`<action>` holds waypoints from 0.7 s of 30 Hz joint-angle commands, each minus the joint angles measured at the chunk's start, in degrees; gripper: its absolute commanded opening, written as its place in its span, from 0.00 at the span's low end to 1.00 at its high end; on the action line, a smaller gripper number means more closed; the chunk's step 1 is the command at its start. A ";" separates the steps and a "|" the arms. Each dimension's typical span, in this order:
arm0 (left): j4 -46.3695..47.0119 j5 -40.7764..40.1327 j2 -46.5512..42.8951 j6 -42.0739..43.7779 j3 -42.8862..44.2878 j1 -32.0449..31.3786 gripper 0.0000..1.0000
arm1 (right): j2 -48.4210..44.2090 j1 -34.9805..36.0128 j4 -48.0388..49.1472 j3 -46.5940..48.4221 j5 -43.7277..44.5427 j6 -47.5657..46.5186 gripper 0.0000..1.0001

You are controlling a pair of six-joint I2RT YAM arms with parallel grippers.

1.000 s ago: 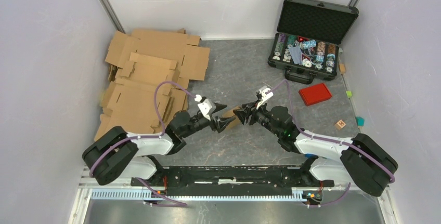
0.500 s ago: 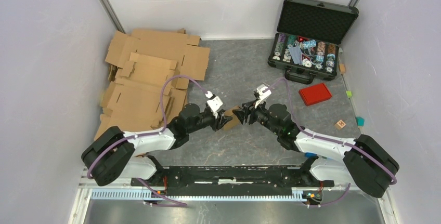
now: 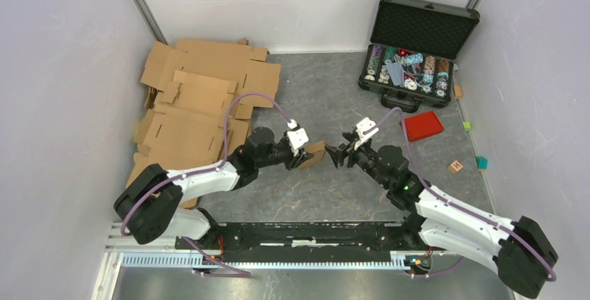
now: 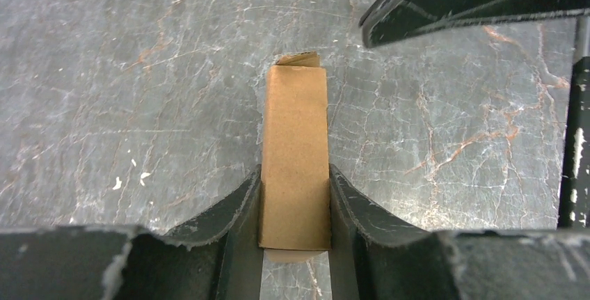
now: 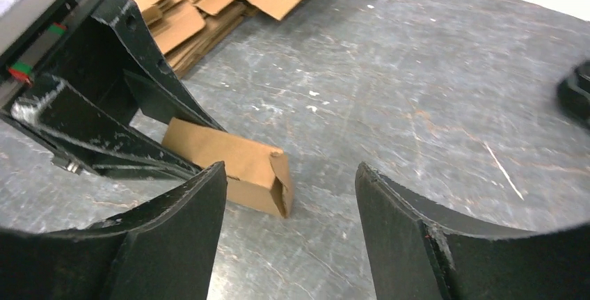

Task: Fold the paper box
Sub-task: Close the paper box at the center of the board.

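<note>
Grey tabletop (image 3: 334, 98): left gripper (image 4: 294, 178) pinches paper box (image 4: 294, 119); right gripper (image 5: 290, 170) spread.

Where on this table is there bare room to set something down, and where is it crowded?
Bare table lies beyond the paper box, between the cardboard sheets and the black case; another strip lies nearer the arm bases. Crowded: the left under the sheets, the right around the red lid.

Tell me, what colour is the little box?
The paper box is plain brown, clearest in the left wrist view.

Plain brown paper box (image 4: 294, 154), grey veined table (image 4: 104, 70), red lid (image 3: 421, 125), black case (image 3: 423, 30)
</note>
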 commanded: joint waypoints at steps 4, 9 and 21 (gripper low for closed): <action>6.35 17.44 6.83 -0.88 2.55 5.38 0.28 | -3.84 -1.87 -9.07 1.07 7.72 2.79 0.75; -0.66 22.89 9.77 2.46 6.34 8.01 0.29 | -0.87 -13.22 -11.20 3.68 -13.00 12.93 0.75; -3.11 19.96 10.32 2.65 7.57 8.21 0.30 | 7.13 -24.45 15.74 -4.85 -31.60 46.84 0.76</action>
